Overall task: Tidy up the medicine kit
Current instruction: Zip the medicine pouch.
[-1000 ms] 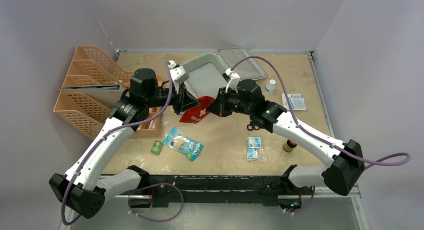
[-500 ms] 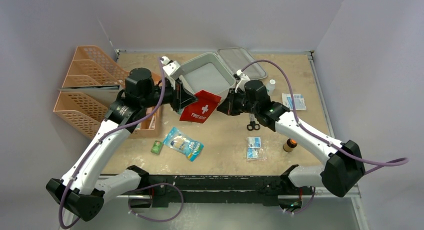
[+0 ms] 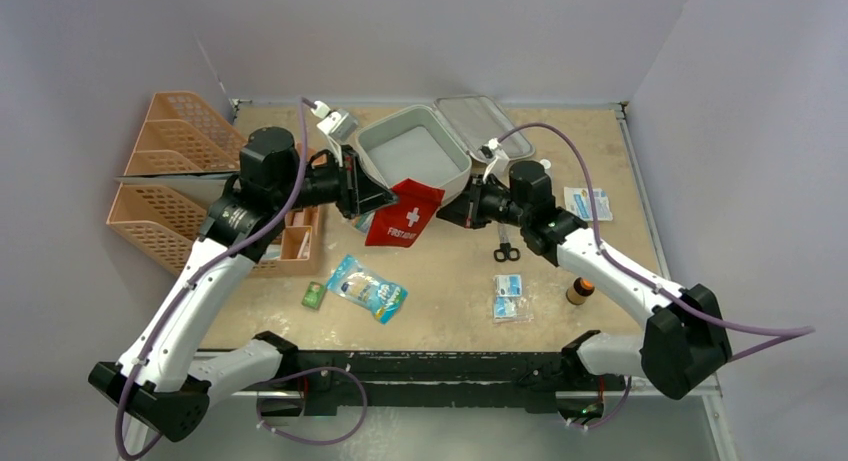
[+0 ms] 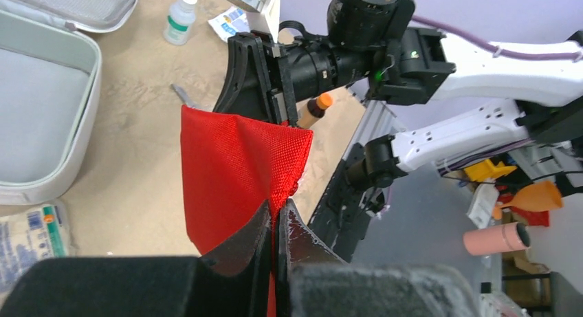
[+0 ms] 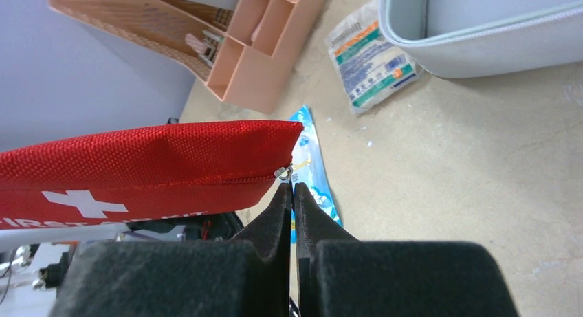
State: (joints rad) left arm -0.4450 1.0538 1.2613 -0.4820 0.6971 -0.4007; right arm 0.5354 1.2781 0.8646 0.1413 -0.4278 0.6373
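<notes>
**A:** Entry one, the case?

**B:** One pale grey-white, rounded-square soft-shell medicine kit [image 3: 420,146]. It sits at the far middle of the tan table [image 3: 450,271], with its zip lid hinged open.

**A:** Entry two?

**B:** One flat red fabric pouch [image 3: 405,213] with a white cross, held off the table just in front of the kit.

**A:** Held how?

**B:** The left gripper [image 4: 276,217] has its fingers clamped on the pouch's left edge. The right gripper [image 5: 292,192] has its fingers pressed together on the zip pull at the opposite corner.

**A:** Sundries?

**B:** Orange mesh file trays [image 3: 160,181] at far left. Black-handled scissors [image 3: 506,249] lie beside the right arm.
</notes>
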